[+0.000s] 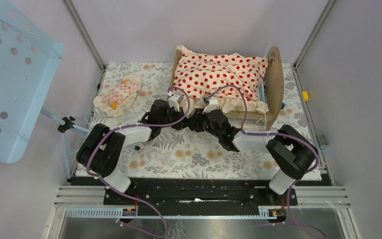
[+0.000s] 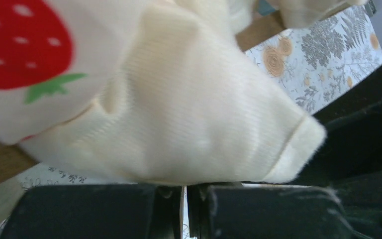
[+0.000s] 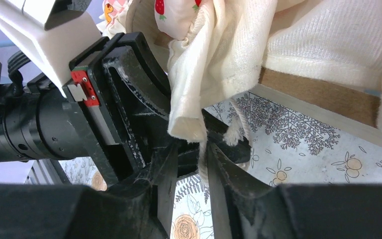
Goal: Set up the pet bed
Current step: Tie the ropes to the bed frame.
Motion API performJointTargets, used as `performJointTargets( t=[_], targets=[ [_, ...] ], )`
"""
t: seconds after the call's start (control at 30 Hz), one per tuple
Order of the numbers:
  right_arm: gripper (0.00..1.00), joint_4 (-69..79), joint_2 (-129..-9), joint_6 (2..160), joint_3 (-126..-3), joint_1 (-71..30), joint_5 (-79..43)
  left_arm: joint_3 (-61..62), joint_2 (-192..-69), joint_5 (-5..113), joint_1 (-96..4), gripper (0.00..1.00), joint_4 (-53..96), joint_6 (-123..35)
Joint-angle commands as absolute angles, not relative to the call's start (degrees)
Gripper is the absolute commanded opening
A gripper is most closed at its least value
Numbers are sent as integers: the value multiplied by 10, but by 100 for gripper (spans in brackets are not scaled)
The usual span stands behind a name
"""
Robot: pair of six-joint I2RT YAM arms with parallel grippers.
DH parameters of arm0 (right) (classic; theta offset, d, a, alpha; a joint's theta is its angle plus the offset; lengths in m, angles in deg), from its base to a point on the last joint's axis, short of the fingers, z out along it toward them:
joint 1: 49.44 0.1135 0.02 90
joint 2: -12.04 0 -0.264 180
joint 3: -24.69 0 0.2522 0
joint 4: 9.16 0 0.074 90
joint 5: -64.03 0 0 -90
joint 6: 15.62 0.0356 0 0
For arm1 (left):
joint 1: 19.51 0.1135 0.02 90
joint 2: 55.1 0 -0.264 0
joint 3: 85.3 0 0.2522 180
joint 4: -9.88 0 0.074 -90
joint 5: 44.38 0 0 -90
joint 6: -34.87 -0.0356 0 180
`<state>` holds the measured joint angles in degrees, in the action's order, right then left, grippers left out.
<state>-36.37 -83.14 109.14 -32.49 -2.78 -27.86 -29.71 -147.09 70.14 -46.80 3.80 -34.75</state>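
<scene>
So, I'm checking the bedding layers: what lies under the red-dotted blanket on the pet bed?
The blanket covers nearly the whole pet bed. Only its headboard, the wooden side rail and a blue sliver by the headboard show. The lying surface beneath is hidden.

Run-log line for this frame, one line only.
left gripper: shut at blanket hem | right gripper: open, thin cord between jaws | blanket over pet bed

Against my black left gripper [image 2: 185, 211] and right gripper [image 3: 196, 169], the blanket [image 1: 219, 74] is cream with red strawberries, the pet bed [image 1: 274, 82] pale wood, the pillow [image 1: 118, 94] pink-checked, the worktop [image 1: 189, 152] white with grey ferns and tan flowers.
</scene>
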Motion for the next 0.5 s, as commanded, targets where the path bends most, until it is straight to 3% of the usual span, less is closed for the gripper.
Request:
performJointTargets(
  t=[0.0, 0.3, 0.47],
  targets=[
    [38, -370, -791, 1075, -321, -31, -288, -308, -1461, 745, -472, 0, -42, -366],
    [50, -336, -703, 1064, -263, -30, -374, -296, -1485, 754, -475, 0, -54, -360],
    [52, -278, -677, 1082, -254, -31, -467, -295, -1490, 754, -475, 0, -63, -357]
  ],
)
